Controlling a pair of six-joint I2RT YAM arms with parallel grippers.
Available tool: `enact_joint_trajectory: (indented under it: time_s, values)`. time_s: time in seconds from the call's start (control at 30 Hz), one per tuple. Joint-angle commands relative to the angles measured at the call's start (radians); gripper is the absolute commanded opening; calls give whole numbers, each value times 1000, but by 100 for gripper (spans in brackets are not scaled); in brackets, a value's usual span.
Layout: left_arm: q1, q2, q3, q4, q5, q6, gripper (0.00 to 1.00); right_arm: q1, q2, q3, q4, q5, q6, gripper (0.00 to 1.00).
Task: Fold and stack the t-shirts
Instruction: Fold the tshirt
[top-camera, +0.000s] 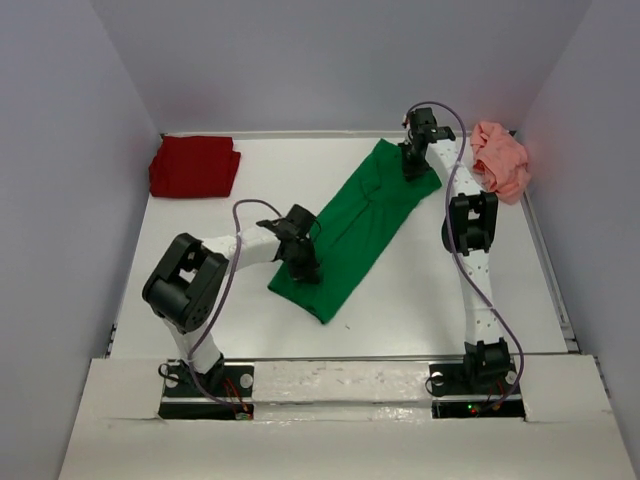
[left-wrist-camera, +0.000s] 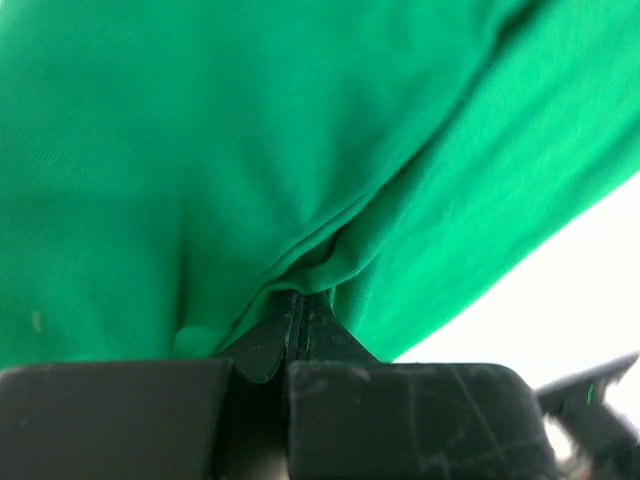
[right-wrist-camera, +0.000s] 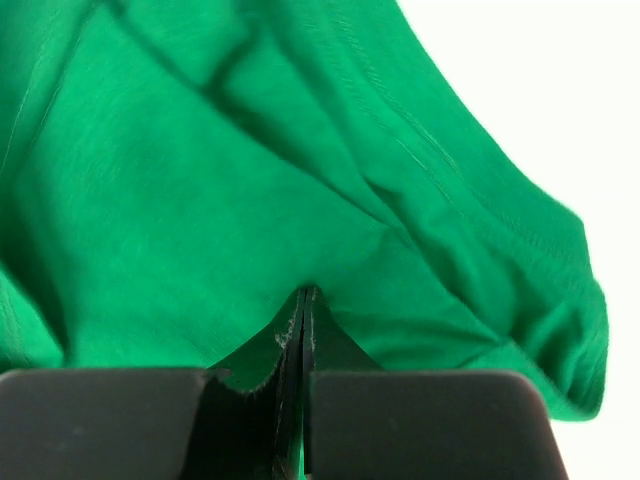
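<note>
The bright green t-shirt (top-camera: 355, 225) lies folded lengthwise in a long diagonal strip across the table's middle. My left gripper (top-camera: 303, 268) is shut on the green cloth near its near-left end; the left wrist view shows the cloth (left-wrist-camera: 250, 150) pinched at the fingertips (left-wrist-camera: 300, 300). My right gripper (top-camera: 413, 165) is shut on the far-right end of the green t-shirt (right-wrist-camera: 250, 200), pinched at the fingertips (right-wrist-camera: 305, 295). The dark red t-shirt (top-camera: 194, 166) lies folded at the far left. The salmon pink t-shirt (top-camera: 500, 160) lies crumpled at the far right.
The white table (top-camera: 200, 260) is walled by grey panels on three sides. A raised rail (top-camera: 548, 270) runs along its right edge. The arm bases sit on the near ledge (top-camera: 340, 385).
</note>
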Motion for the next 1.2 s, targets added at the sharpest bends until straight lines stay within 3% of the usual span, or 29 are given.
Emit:
enact_joint_trajectory:
  time_s: [0.0, 0.27, 0.4, 0.5, 0.67, 0.87, 0.97, 1.1, 1.17]
  values:
    - [-183, 33, -37, -128, 88, -125, 0, -8, 31, 36, -6, -131, -55, 0]
    - [-510, 202, 279, -186, 181, -197, 0, -8, 54, 43, 14, -209, -97, 0]
    - [-614, 268, 497, -287, 163, -177, 0, -8, 69, 59, 26, -222, -95, 0]
    - [-645, 279, 534, -314, 146, -160, 0, -8, 76, 59, 42, -235, -104, 0]
    - [-650, 212, 546, -318, 79, -131, 0, -8, 53, 40, 81, -222, -109, 0]
    - [-644, 127, 680, -432, -310, -24, 0, 3, -100, 16, 107, -173, -97, 0]
    - [-621, 122, 755, -470, -427, 50, 0, 3, -206, 11, 106, -153, -86, 0]
    - [-523, 124, 833, -466, -481, 159, 0, 3, -309, -20, 86, -122, -60, 0]
    - [-466, 115, 833, -432, -428, 210, 0, 3, -349, -65, 84, -122, -48, 0]
